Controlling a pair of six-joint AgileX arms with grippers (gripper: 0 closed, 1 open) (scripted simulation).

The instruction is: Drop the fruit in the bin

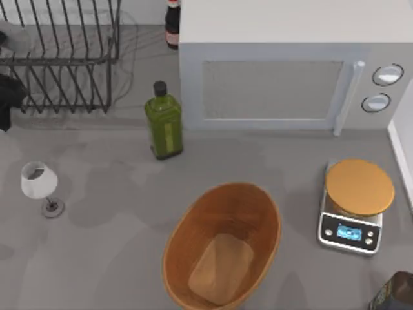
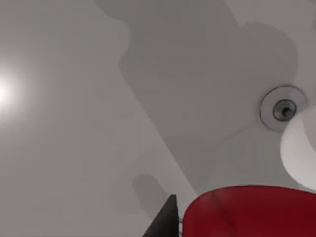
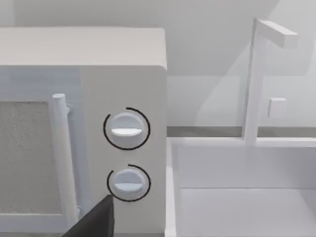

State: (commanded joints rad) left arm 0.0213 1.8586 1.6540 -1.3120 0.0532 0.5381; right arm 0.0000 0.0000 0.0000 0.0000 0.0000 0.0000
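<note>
The glossy red fruit (image 2: 249, 212) fills the near edge of the left wrist view, well above the grey table, and my left gripper (image 2: 222, 233) is shut on it, with one dark finger (image 2: 163, 223) beside it. A black part of my left arm (image 1: 8, 97) shows at the table's far left edge, by the dish rack. The bin (image 1: 222, 248), a brown ribbed oval basket, stands empty at the front middle of the table, far right of that arm. My right gripper (image 3: 94, 222) is parked facing the microwave's knobs.
A wine glass (image 1: 40, 184) (image 2: 291, 128) stands at the left of the table. Between the arm and the bin is a green oil bottle (image 1: 163, 123). A wire dish rack (image 1: 61, 58), a microwave (image 1: 284, 71), an orange-topped scale (image 1: 358, 200) and a dark object (image 1: 393, 292) stand around.
</note>
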